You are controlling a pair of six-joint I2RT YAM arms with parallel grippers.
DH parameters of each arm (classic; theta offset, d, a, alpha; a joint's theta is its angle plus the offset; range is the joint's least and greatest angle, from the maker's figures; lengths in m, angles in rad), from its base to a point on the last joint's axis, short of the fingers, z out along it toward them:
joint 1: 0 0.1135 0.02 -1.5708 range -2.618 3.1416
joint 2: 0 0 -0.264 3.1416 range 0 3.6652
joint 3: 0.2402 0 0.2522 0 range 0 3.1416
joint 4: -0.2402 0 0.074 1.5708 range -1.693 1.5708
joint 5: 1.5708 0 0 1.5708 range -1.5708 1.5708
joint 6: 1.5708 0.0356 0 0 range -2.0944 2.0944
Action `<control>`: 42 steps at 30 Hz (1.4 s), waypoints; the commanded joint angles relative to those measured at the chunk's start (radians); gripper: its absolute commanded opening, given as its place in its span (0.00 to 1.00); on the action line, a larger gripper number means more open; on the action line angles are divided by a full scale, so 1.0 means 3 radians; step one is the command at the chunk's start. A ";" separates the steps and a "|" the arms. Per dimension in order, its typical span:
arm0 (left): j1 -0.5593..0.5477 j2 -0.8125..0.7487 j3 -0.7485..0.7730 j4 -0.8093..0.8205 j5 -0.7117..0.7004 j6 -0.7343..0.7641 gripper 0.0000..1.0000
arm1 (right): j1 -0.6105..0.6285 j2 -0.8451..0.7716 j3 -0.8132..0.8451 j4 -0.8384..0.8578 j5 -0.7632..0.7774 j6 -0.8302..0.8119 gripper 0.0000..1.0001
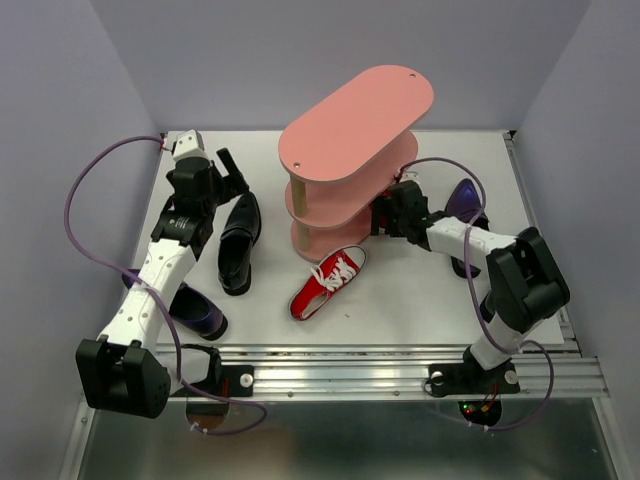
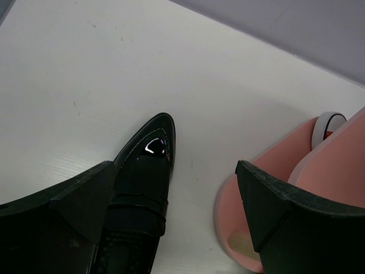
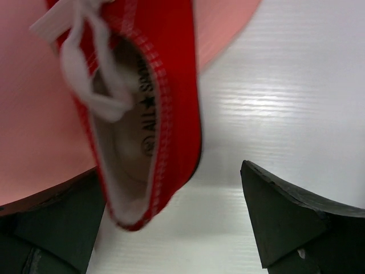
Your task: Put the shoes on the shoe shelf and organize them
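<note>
We see the pink shoe shelf (image 1: 355, 110) standing upright mid-counter, three oval boards on pale wooden posts. One red sneaker (image 3: 142, 108) with white laces sits on a lower board, its heel overhanging the edge. The second red sneaker (image 1: 328, 283) rests on its sole just in front of the shelf, heel toward the near edge. A glossy black loafer (image 1: 240, 243) lies left of the shelf. One dark purple shoe (image 1: 197, 312) sits near-left, partly hidden; the other purple shoe (image 1: 465, 195) sits right of the shelf.

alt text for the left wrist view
A glossy black loafer lies on the white table, toe pointing away, between the dark fingers of the open left gripper. The pink shoe shelf stands at right.
</note>
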 commanded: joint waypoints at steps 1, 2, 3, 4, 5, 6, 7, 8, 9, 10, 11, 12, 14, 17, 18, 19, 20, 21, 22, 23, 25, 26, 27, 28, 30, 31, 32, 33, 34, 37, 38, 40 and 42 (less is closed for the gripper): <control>0.0001 -0.0128 0.0111 0.0018 -0.0063 0.0040 0.99 | -0.0226 0.0012 0.0137 0.0134 0.0215 0.0093 1.00; 0.0001 -0.0133 0.0111 0.0018 -0.0063 0.0040 0.99 | -0.0226 0.0007 0.0132 0.0134 0.0225 0.0099 1.00; 0.0006 -0.0133 0.0106 0.0018 -0.0073 0.0045 0.99 | -0.0267 -0.0003 0.0122 0.0129 0.0235 0.0094 1.00; 0.0006 -0.0128 0.0111 0.0018 -0.0073 0.0045 0.99 | -0.0267 -0.0013 0.0112 0.0129 0.0230 0.0073 1.00; 0.0001 -0.0133 0.0106 0.0018 -0.0073 0.0045 0.99 | -0.0267 -0.0029 0.0106 0.0134 0.0235 0.0033 1.00; 0.0006 -0.0128 0.0106 0.0023 -0.0073 0.0040 0.99 | -0.0267 -0.0044 0.0096 0.0129 0.0235 0.0027 1.00; 0.0001 -0.0113 0.0106 0.0033 -0.0063 0.0035 0.99 | -0.0267 -0.0054 0.0081 0.0134 0.0185 0.0012 1.00; 0.0006 -0.0108 0.0106 0.0033 -0.0058 0.0025 0.99 | -0.0267 -0.0080 0.0076 0.0129 0.0139 0.0007 1.00; 0.0001 -0.0103 0.0106 0.0038 -0.0032 0.0020 0.99 | -0.0267 -0.0130 0.0061 0.0134 0.0083 0.0007 1.00; 0.0001 -0.0098 0.0106 0.0038 -0.0022 0.0010 0.99 | -0.0267 -0.0161 0.0045 0.0129 0.0026 0.0002 1.00; 0.0001 -0.0098 0.0106 0.0048 -0.0007 -0.0001 0.99 | -0.0267 -0.0202 0.0010 0.0119 -0.0080 0.0007 1.00; 0.0006 -0.0093 0.0106 0.0054 0.0004 -0.0001 0.99 | -0.0267 -0.0248 -0.0016 0.0109 -0.0122 0.0007 1.00; 0.0001 -0.0093 0.0116 0.0059 0.0004 -0.0001 0.99 | -0.0267 -0.0427 -0.0113 0.0048 -0.0265 0.0047 1.00; 0.0006 -0.0087 0.0116 0.0069 -0.0001 0.0004 0.99 | -0.0267 -0.0744 -0.0302 -0.0070 -0.0521 0.0114 1.00; 0.0006 -0.0082 0.0106 0.0074 -0.0001 0.0004 0.99 | -0.0232 -0.0922 -0.0358 -0.0121 -0.0572 0.0144 1.00; 0.0001 -0.0077 0.0111 0.0084 0.0004 0.0004 0.99 | -0.0201 -0.1015 -0.0420 -0.0152 -0.0653 0.0211 1.00; 0.0006 -0.0072 0.0111 0.0084 0.0014 -0.0001 0.99 | -0.0160 -0.1107 -0.0521 -0.0193 -0.0669 0.0252 1.00; 0.0001 -0.0052 0.0116 0.0089 0.0019 -0.0001 0.99 | -0.0119 -0.1194 -0.0573 -0.0264 -0.0680 0.0313 1.00; 0.0001 -0.0047 0.0121 0.0089 0.0019 -0.0006 0.99 | -0.0078 -0.1281 -0.0624 -0.0290 -0.0715 0.0364 1.00; 0.0001 -0.0031 0.0121 0.0094 0.0024 -0.0011 0.99 | 0.0023 -0.1357 -0.0665 -0.0316 -0.0746 0.0486 1.00; 0.0001 -0.0016 0.0131 0.0095 0.0029 -0.0011 0.99 | 0.0126 -0.1547 -0.0752 -0.0392 -0.0807 0.0615 1.00; 0.0001 -0.0011 0.0136 0.0089 0.0014 -0.0006 0.99 | 0.0172 -0.1593 -0.0768 -0.0403 -0.0838 0.0737 1.00; 0.0006 -0.0006 0.0147 0.0079 0.0004 -0.0006 0.99 | 0.0284 -0.1669 -0.0783 -0.0418 -0.0869 0.0794 1.00; 0.0006 -0.0006 0.0157 0.0064 -0.0027 0.0004 0.99 | 0.0346 -0.1700 -0.0804 -0.0423 -0.0874 0.0900 1.00; 0.0006 -0.0016 0.0162 0.0054 -0.0078 0.0015 0.99 | 0.0560 -0.1767 -0.0819 -0.0408 -0.0859 0.0993 1.00; 0.0006 -0.0021 0.0172 0.0049 -0.0083 0.0025 0.99 | 0.0632 -0.1767 -0.0829 -0.0367 -0.0833 0.1034 1.00; 0.0006 -0.0031 0.0177 0.0049 -0.0093 0.0030 0.99 | 0.0704 -0.1757 -0.0829 -0.0342 -0.0813 0.1075 1.00; 0.0006 -0.0031 0.0172 0.0049 -0.0098 0.0030 0.99 | 0.0836 -0.1706 -0.0850 -0.0276 -0.0777 0.1141 1.00; 0.0006 -0.0031 0.0177 0.0043 -0.0093 0.0030 0.99 | 0.0898 -0.1660 -0.0855 -0.0245 -0.0762 0.1177 1.00; 0.0006 -0.0036 0.0172 0.0023 -0.0088 0.0030 0.99 | 0.1148 -0.1497 -0.0860 -0.0071 -0.0777 0.1361 1.00; 0.0001 -0.0036 0.0177 0.0018 -0.0083 0.0035 0.99 | 0.1200 -0.1451 -0.0850 -0.0035 -0.0772 0.1397 1.00; 0.0006 -0.0041 0.0177 -0.0003 -0.0088 0.0040 0.99 | 0.1277 -0.1359 -0.0855 0.0077 -0.0777 0.1484 1.00; 0.0006 -0.0057 0.0172 -0.0008 -0.0093 0.0040 0.99 | 0.1338 -0.1231 -0.0875 0.0185 -0.0802 0.1632 1.00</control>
